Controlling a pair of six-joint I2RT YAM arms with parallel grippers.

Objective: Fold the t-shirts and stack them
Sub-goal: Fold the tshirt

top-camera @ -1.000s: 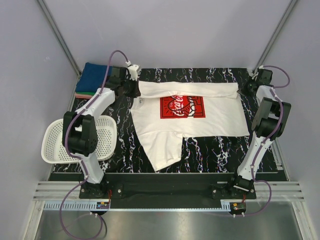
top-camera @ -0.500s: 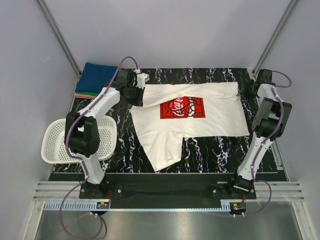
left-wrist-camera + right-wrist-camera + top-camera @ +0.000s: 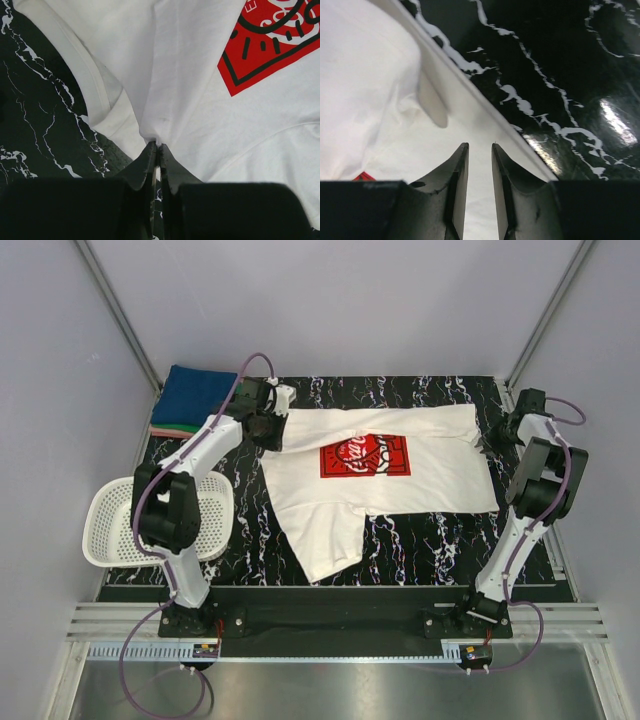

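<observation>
Left jaws stand almost pressed together, a pucker of the white t-shirt (image 3: 200, 125) pinched at their tips, just beside a folded sleeve hem, as the left wrist view shows. Right jaws stand spread with nothing between them, poised over the shirt's hem (image 3: 485, 130), which runs diagonally past them against the black marbled worktop (image 3: 560, 60).

Seen from above, the left arm (image 3: 200, 445) reaches to the far left corner of the white t-shirt (image 3: 400, 480), and the right arm (image 3: 540, 480) bends toward its far right corner. The shirt lies face up across the middle of the worktop (image 3: 420, 540), its far edge folded over in a long band and its red print (image 3: 365, 455) with white script showing near the centre. One flap of the shirt (image 3: 330, 540) trails toward the near left.

At the far left corner of the worktop, well apart from the white shirt, sits a stack of folded t-shirts (image 3: 193, 392), blue on top with green and pink edges showing beneath. A white mesh basket (image 3: 100, 530) rests at the left edge, partly under the left arm.
</observation>
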